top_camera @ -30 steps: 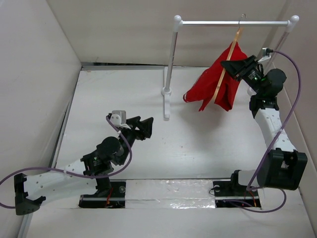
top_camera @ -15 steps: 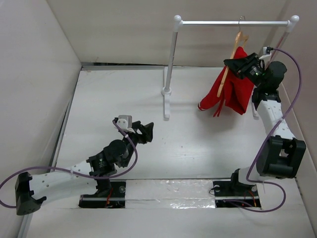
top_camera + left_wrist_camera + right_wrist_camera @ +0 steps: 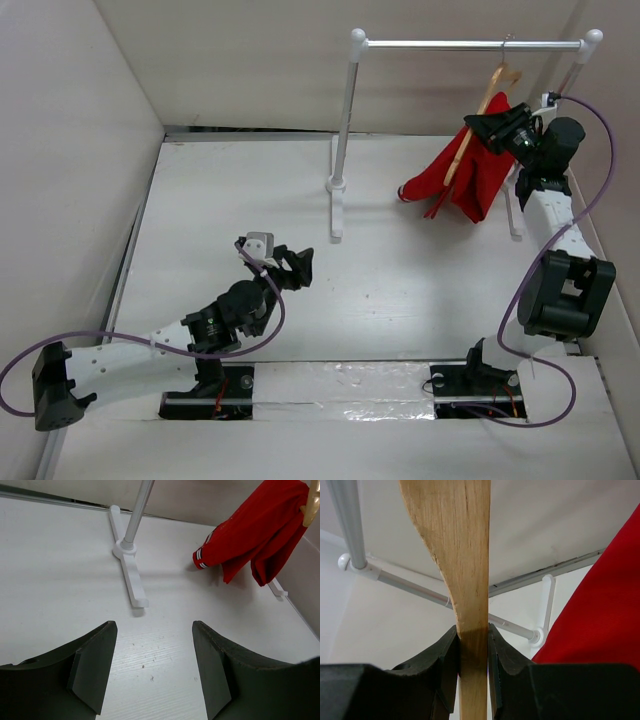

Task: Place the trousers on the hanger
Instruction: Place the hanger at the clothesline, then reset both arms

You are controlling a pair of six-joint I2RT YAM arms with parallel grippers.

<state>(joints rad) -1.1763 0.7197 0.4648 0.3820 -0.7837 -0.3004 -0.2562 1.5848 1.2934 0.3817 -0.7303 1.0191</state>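
The red trousers (image 3: 470, 175) hang draped over the tan wooden hanger (image 3: 478, 115), whose metal hook sits on the white-and-silver rail near its right end. My right gripper (image 3: 487, 125) is shut on the hanger; in the right wrist view its fingers (image 3: 449, 655) clamp the wooden hanger (image 3: 465, 580) with red trousers (image 3: 605, 615) at the right. My left gripper (image 3: 293, 266) is open and empty, well above the table near the middle. In the left wrist view the trousers (image 3: 255, 535) hang at the upper right, striped waistband near the table.
The clothes rail (image 3: 470, 45) spans the back right on two posts; its left post and foot (image 3: 338, 185) stand mid-table and show in the left wrist view (image 3: 131, 570). White walls enclose the table on the left, back and right.
My right gripper has carried the hanger and trousers rightward along the rail and slightly down. My left arm has moved down a little, gripper still open.
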